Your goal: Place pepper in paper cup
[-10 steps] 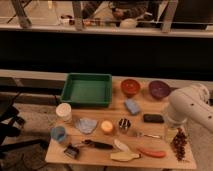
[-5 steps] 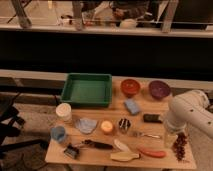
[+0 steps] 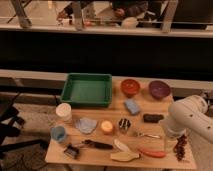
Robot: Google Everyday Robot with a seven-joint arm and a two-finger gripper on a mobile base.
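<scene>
The pepper (image 3: 152, 153), slim and red-orange, lies near the table's front edge at the right. The white paper cup (image 3: 64, 112) stands upright at the left of the table, far from the pepper. My white arm (image 3: 192, 117) reaches in from the right over the table's right end. My gripper (image 3: 172, 131) hangs at the arm's lower end, a little above and to the right of the pepper and just left of the dark red grapes (image 3: 180, 147). It holds nothing that I can see.
A green tray (image 3: 87, 90), an orange bowl (image 3: 130, 87) and a purple bowl (image 3: 159, 89) stand at the back. A blue sponge (image 3: 132, 106), black block (image 3: 152, 118), orange ball (image 3: 106, 127), dark can (image 3: 124, 124), cloth (image 3: 86, 125), blue cup (image 3: 59, 133) and pale yellow piece (image 3: 125, 156) lie around.
My arm has come down and forward over the table's right end, closer to the pepper and grapes. The objects on the table have not moved.
</scene>
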